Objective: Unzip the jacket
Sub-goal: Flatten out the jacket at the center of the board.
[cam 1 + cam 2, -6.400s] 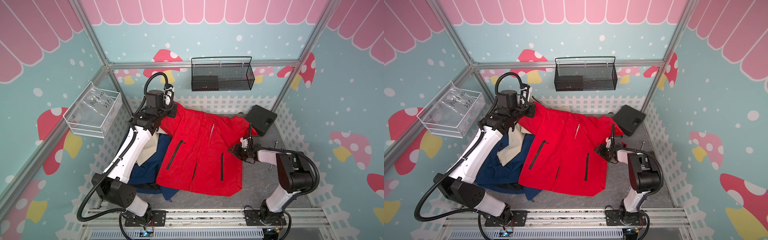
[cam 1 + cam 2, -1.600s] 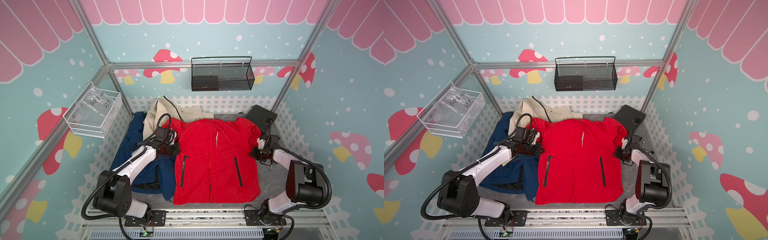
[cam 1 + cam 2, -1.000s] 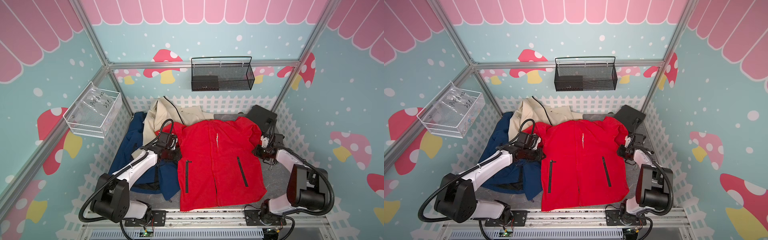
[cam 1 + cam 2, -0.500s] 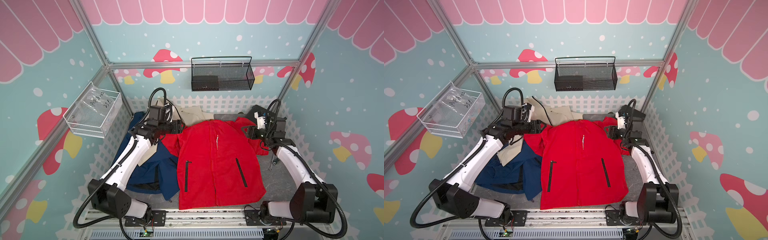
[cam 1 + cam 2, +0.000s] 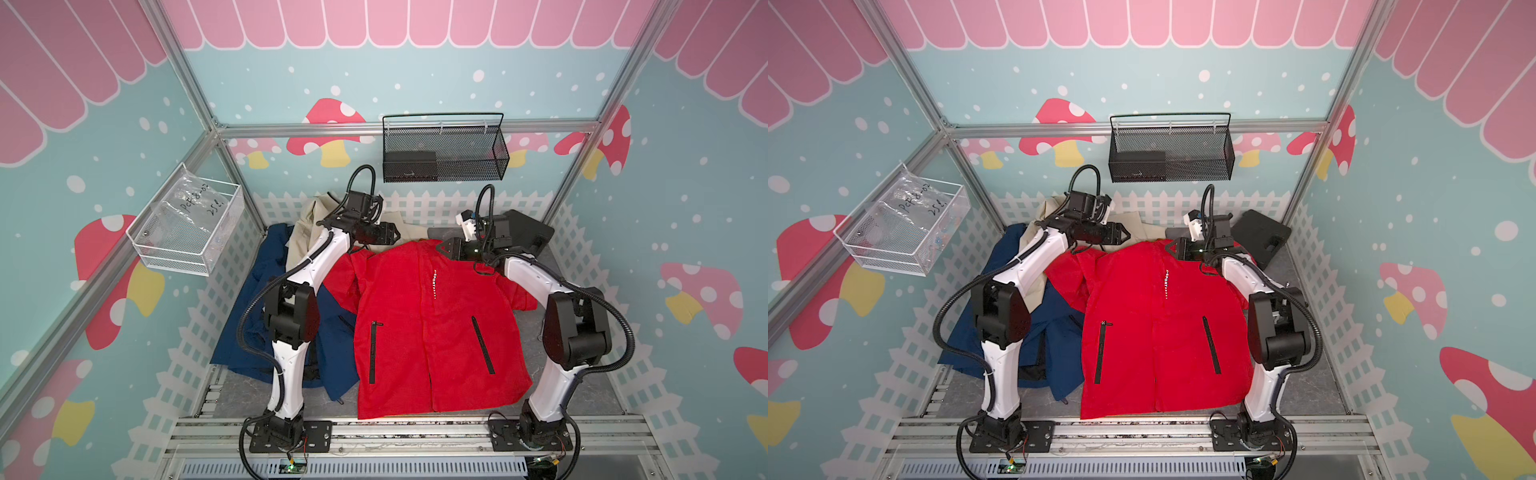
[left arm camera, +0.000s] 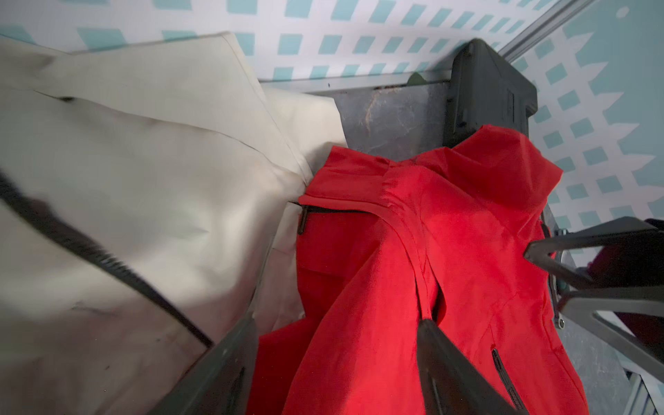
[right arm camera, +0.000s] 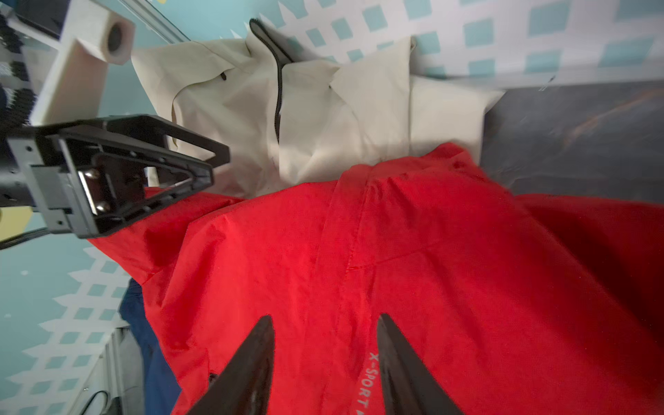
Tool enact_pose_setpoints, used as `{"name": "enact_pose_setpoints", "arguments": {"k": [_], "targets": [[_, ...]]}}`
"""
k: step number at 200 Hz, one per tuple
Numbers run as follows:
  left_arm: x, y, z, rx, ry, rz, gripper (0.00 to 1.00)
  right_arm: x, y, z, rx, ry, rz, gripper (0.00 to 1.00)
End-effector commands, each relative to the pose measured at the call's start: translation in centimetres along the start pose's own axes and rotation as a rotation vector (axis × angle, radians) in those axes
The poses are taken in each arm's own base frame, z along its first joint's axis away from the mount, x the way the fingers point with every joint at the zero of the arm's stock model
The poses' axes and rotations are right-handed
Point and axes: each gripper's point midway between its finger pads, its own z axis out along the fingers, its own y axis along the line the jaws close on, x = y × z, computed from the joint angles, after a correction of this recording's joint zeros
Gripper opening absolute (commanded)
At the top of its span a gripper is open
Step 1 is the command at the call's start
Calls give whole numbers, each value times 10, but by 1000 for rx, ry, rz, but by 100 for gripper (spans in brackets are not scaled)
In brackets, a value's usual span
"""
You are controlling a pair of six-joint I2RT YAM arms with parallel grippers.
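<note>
jacket: red jacket [image 5: 399, 353] lies flat, front up, mid tabletop [image 5: 590, 395]. Collar is toward the back edge, hem at the front edge.
change: a second ago both grippers sit low at the jacket's shoulders. Now both are up and drawn in over the collar. The jacket lies where it did half a second ago, squared up.
left gripper [image 5: 394, 237]: jaws wide apart, nothing between them. It hovers over the collar's left side.
right gripper [image 5: 441, 248]: jaws part-way apart and empty in the wrist view. Fingers [image 7: 251, 366] straddle the placket [image 5: 426, 332] from above. Contact with the cloth cannot be told.
zip: reads as closed from collar to hem, hidden under the placket. A dark tab [image 6: 303, 219] at the collar edge may be the pull, but that cannot be told.
meaning: spreading looks done and the cloth is released. The unzip proper is not begun. Both tools are staged at the end where the pull should be.
next: likely one gripper pins the collar while the other pinches the pull and draws it toward the front edge.
risk: the pull is small and covered by a flap. Thin cloth will probably bunch and ride along if the collar isn't held.
neighbours: beige jacket [image 5: 303, 224] at back left touches the collar. Blue jacket [image 5: 253, 324] lies along the left edge. Case [image 5: 525, 230] sits in the back right corner.
</note>
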Motion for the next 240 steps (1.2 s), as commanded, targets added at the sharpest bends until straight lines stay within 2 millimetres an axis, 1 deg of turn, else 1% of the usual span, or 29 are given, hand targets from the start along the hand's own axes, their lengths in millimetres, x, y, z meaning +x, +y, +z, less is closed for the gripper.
{"name": "enact_pose_setpoints", "arguments": {"k": [1,8,14,26,46,63,79,94,102,120,121,124,136,150,160,168,178,186,199,208,219,240], "targets": [[-7,-33,2,88,-2,65,72,18,-4,22,-62,15,183,26],[-4,-33,8,99,9,58,72,29,-8,29,-67,30,233,15],[-3,-33,11,109,15,53,72,40,-10,35,-70,44,267,9],[0,-30,20,113,30,36,72,60,-18,43,-60,63,329,0],[12,-26,35,133,66,20,72,93,-34,51,-21,81,435,0],[27,-29,46,174,111,14,69,114,-47,55,6,94,507,0],[45,-31,54,185,154,14,66,128,-57,59,33,108,538,0],[61,-28,61,165,189,23,63,135,-63,60,51,116,548,0],[68,-26,64,146,202,25,58,138,-66,60,60,117,552,0],[80,-24,67,150,230,19,33,144,-72,62,77,123,563,0],[83,-31,69,156,236,28,31,144,-72,62,78,123,564,0],[87,-39,70,158,242,42,27,146,-73,63,81,125,567,0],[91,-46,66,138,233,91,16,150,-77,63,96,126,580,0],[92,-55,59,100,195,178,8,157,-83,63,115,130,594,0],[89,-61,51,72,152,229,3,162,-87,64,127,135,607,0],[85,-69,43,72,114,255,0,165,-89,65,135,137,615,0],[82,-83,32,93,65,277,0,170,-92,66,141,138,633,0],[79,-99,21,123,19,309,0,173,-94,66,145,138,648,0],[87,-126,9,176,-25,381,0,176,-96,67,143,131,665,0],[96,-142,4,206,-35,428,0,176,-95,67,139,124,672,0],[113,-156,4,238,-19,464,1,176,-96,66,138,116,678,0],[152,-170,12,294,48,492,4,173,-94,64,114,95,672,0]]}}
